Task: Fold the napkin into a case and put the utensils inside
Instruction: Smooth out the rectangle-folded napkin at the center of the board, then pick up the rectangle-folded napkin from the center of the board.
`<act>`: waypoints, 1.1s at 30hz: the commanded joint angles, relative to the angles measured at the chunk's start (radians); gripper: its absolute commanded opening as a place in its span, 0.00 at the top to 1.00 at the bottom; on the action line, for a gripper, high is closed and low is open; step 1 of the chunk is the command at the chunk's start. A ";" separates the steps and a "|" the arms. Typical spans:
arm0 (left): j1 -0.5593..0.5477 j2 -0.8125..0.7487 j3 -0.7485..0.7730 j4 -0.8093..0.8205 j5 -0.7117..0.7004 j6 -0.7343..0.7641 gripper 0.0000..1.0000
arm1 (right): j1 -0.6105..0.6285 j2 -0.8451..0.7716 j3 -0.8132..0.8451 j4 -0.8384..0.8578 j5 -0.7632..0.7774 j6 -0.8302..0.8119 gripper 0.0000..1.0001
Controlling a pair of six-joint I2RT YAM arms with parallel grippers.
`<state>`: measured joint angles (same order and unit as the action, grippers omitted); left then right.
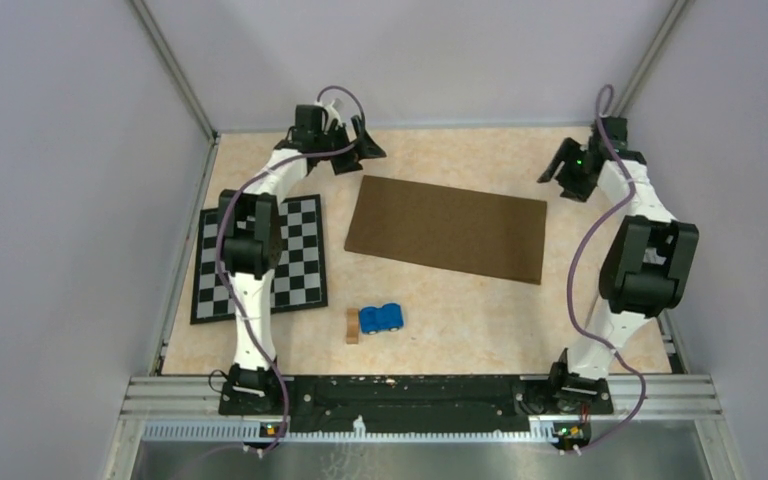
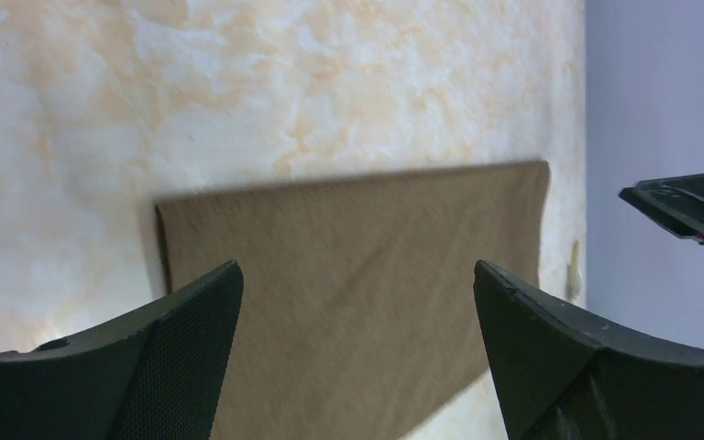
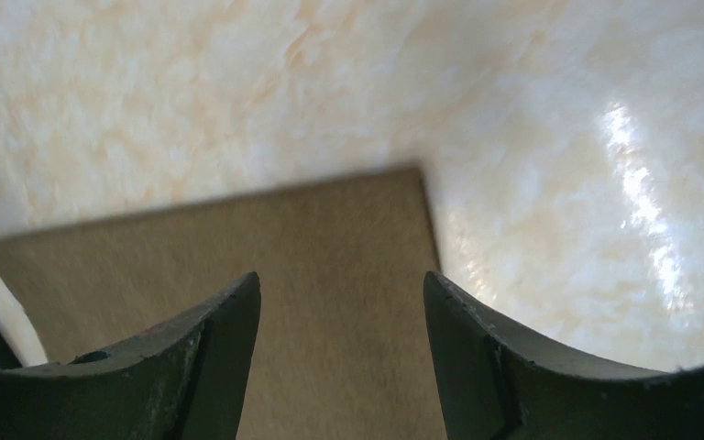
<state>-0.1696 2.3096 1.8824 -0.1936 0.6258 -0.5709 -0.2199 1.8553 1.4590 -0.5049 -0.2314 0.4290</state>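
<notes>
The dark brown napkin lies flat on the table as a wide rectangle, slightly skewed. My left gripper hovers open and empty just beyond its far left corner. In the left wrist view the napkin lies below the spread jaws of that gripper. My right gripper hovers open and empty just off the far right corner. In the right wrist view the cloth shows beneath this gripper. A wooden utensil is partly in view to the right of the napkin.
A black-and-white checkered mat lies at the left under the left arm. A blue toy car and a small tan wooden block sit in front of the napkin. Grey walls enclose the table on three sides.
</notes>
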 commanded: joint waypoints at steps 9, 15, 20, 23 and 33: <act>-0.109 -0.568 -0.444 -0.057 0.042 0.159 0.01 | 0.152 0.051 0.136 -0.483 0.216 -0.240 0.35; -0.123 -0.621 -0.480 -0.074 0.063 0.191 0.01 | 0.155 0.137 0.203 -0.551 0.195 -0.231 0.43; -0.123 -0.648 -0.495 -0.044 0.125 0.167 0.01 | 0.162 0.181 0.241 -0.585 0.228 -0.225 0.39; -0.123 -0.665 -0.497 -0.045 0.121 0.170 0.01 | 0.170 0.188 0.232 -0.571 0.228 -0.213 0.39; -0.123 -0.684 -0.503 -0.047 0.115 0.180 0.01 | 0.194 0.228 0.147 -0.514 0.289 -0.188 0.42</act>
<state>-0.2932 1.6608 1.3849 -0.2703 0.7193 -0.4122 -0.0345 2.0621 1.6348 -1.0439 0.0177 0.2226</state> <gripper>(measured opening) 0.987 0.587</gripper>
